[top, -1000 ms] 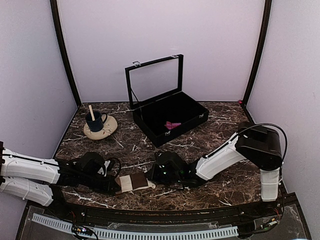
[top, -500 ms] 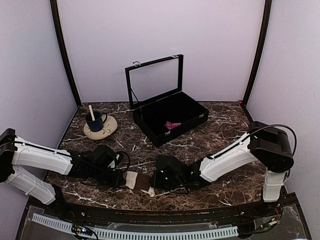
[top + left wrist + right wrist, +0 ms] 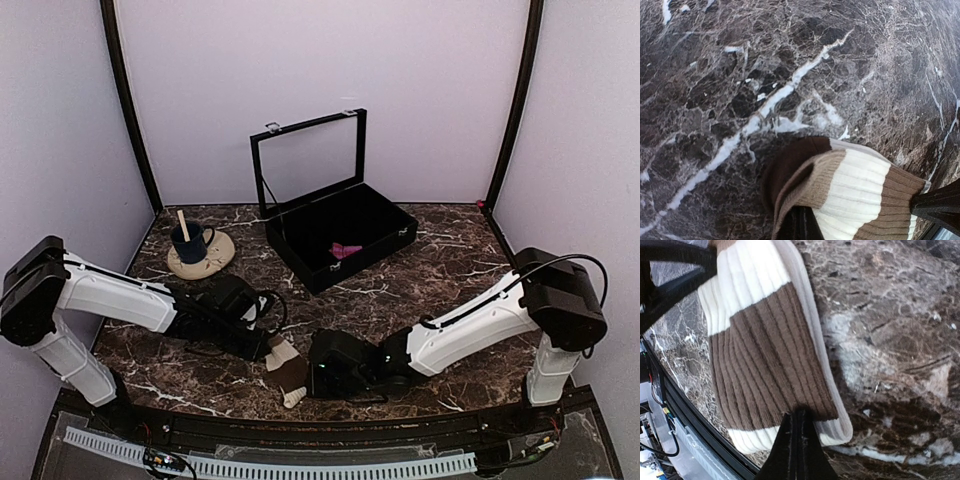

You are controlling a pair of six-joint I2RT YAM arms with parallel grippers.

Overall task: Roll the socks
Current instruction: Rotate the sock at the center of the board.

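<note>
One sock (image 3: 285,368) pinched by left end effector (image 3: 268,347) and right end effector (image 3: 308,375); case (image 3: 370,258) behind.

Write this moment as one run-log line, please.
left gripper: shut on striped sock | right gripper: shut on striped sock | pink sock: in black case

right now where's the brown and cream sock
In the top view the sock sits front and centre on the table, pinched between the left gripper and the right gripper, well in front of the black case.
</note>
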